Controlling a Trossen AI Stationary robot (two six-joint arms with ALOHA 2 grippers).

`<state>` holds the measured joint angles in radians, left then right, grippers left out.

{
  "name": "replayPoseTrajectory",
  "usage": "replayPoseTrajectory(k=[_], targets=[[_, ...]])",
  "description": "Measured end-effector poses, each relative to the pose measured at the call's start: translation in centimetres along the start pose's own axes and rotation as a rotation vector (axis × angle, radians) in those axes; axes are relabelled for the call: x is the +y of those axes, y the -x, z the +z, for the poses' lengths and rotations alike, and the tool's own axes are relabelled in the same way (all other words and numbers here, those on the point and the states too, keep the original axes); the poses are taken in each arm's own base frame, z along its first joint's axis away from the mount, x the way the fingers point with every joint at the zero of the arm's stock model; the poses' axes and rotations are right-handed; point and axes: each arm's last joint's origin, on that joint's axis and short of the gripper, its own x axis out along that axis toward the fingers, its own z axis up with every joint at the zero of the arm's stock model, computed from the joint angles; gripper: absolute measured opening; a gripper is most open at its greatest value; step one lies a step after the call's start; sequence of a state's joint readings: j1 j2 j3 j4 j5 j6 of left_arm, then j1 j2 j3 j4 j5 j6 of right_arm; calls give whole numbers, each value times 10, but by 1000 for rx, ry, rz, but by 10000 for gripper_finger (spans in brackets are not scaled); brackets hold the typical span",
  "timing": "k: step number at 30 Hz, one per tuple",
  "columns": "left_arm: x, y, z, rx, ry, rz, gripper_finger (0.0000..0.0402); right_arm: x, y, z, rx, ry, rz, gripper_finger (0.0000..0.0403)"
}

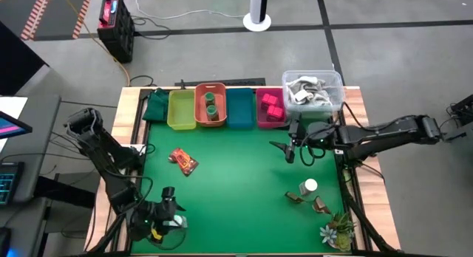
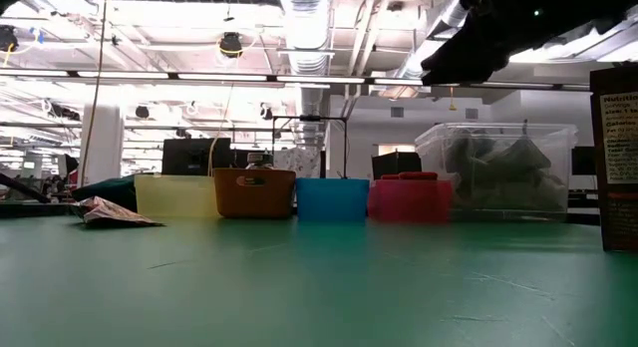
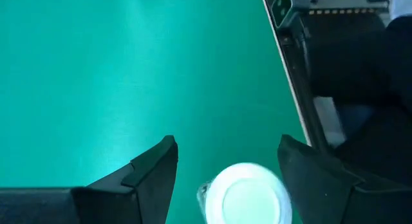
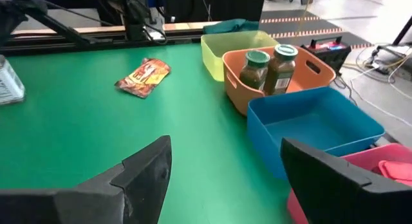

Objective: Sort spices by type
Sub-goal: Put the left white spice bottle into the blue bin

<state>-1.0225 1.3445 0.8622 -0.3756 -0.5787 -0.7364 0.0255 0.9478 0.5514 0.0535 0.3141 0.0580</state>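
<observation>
The green surface (image 1: 236,168) holds a row of bins at its far edge. The orange bin (image 1: 211,105) has two green jars (image 4: 269,68) in it. The pink bin (image 1: 270,109) holds pink blocks (image 1: 272,106). A brown sachet (image 1: 184,161) lies alone on the surface. The right gripper (image 1: 290,149) hangs wide open near the pink bin, holding nothing. The left gripper (image 3: 228,179) is open around a white-capped jar (image 3: 248,194) at the near left corner.
</observation>
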Motion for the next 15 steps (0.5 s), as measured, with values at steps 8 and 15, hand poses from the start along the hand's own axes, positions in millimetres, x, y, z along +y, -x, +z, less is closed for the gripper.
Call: replayPoseTrajectory(k=[8, 15], targets=[[-10, 10, -9, -68, -87, 28, 257, 3, -10, 0, -21, -67, 2, 317], [-21, -6, -16, -92, -194, 47, 279, 5, -9, 3, -52, -105, 11, 317]])
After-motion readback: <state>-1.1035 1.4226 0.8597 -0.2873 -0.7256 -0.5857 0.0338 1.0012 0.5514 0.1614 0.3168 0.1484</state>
